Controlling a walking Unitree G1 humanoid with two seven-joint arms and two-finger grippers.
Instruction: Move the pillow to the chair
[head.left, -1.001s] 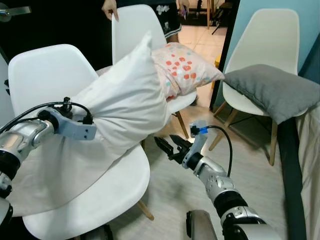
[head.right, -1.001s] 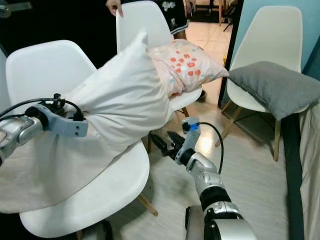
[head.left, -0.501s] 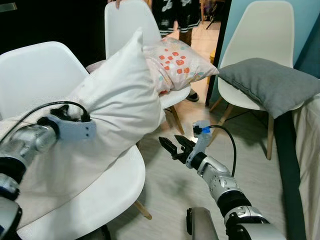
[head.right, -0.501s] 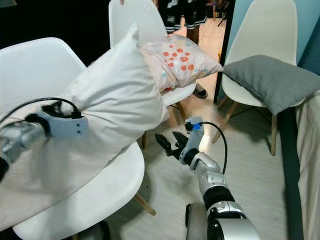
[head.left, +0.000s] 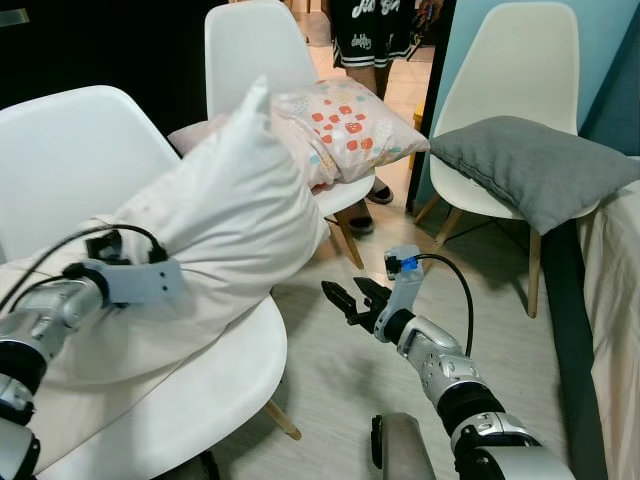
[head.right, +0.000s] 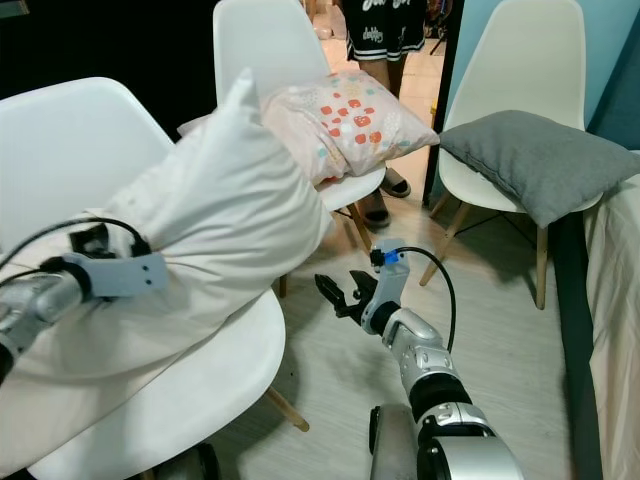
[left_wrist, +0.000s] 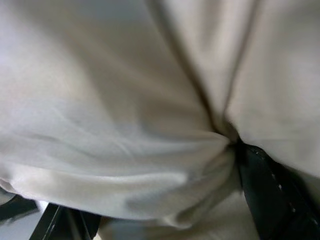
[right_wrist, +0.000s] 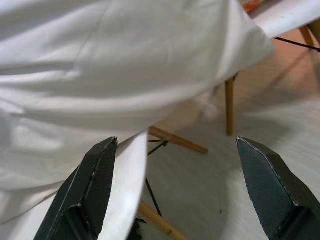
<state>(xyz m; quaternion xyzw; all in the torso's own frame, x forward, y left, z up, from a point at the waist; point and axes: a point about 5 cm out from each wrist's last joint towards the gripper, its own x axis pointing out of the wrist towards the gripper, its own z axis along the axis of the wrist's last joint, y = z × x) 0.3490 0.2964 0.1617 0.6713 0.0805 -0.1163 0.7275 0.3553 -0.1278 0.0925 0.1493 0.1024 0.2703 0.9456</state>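
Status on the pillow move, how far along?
Nearly done: the white pillow is over the near chair, its lower part lying on the seat. In hand: the left gripper is shut on its fabric, the top end raised. Left: let go and pull the arm back. The right gripper is open over the floor, holding nothing.

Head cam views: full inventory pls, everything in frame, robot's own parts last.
white pillow: 1, white, large, lying over the near chair, far corner poking up
near chair: 1, white, front left, under the white pillow
middle chair: 1, white, behind the near chair
patterned pillow: 1, pale pink with red and orange spots, on the middle chair
right chair: 1, white with wooden legs, far right
grey pillow: 1, grey, on the right chair
person: 1, dark shorts, standing behind the chairs
left pincer: shut on the white pillow's cloth
right pincer: open, above the floor
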